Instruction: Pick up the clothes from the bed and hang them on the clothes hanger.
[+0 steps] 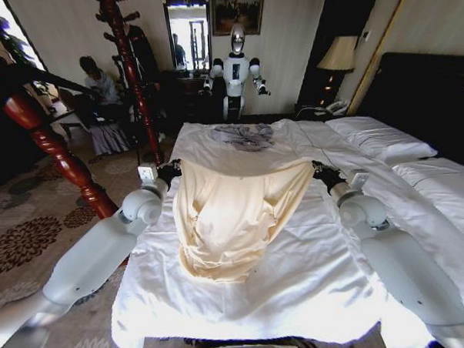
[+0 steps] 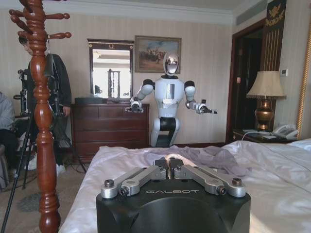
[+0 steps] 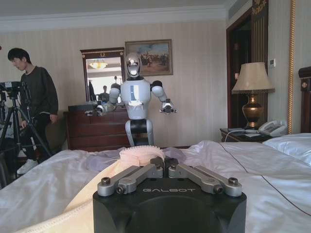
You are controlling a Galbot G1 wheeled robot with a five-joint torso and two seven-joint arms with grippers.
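The pale cream-yellow soft fabric garment (image 1: 230, 212) hangs stretched between the 2 hands above the large bed with white duvet and sheets (image 1: 298, 287). Its top edge runs crosswise, from 9 o'clock to 3 o'clock in the head view, sagging a little in the middle. From that edge the cloth falls toward 6 o'clock, so its long axis runs from 12 to 6, narrowing to a bunched, folded lower end that rests on the white sheet near the middle of the bed.

The left hand (image 1: 170, 170) holds the garment's corner at 9 o'clock; in the left wrist view its fingers (image 2: 167, 164) meet at the tips, pressed together with a bit of pale cloth showing between them. The right hand (image 1: 318, 170) holds the corner at 3 o'clock; in the right wrist view its fingers (image 3: 163, 164) are likewise drawn together, pinching a rolled cream hem (image 3: 138, 154) that trails down past the hand's black body.

Beyond the raised garment, toward 12 o'clock, a smaller crumpled grey-blue garment (image 1: 244, 135) lies flat on the bed. White pillows (image 1: 381, 140) lie along the bed's 3 o'clock side against a dark headboard (image 1: 433, 96). A turned dark red wooden coat stand (image 1: 131, 70) rises off the bed's 10 o'clock corner.
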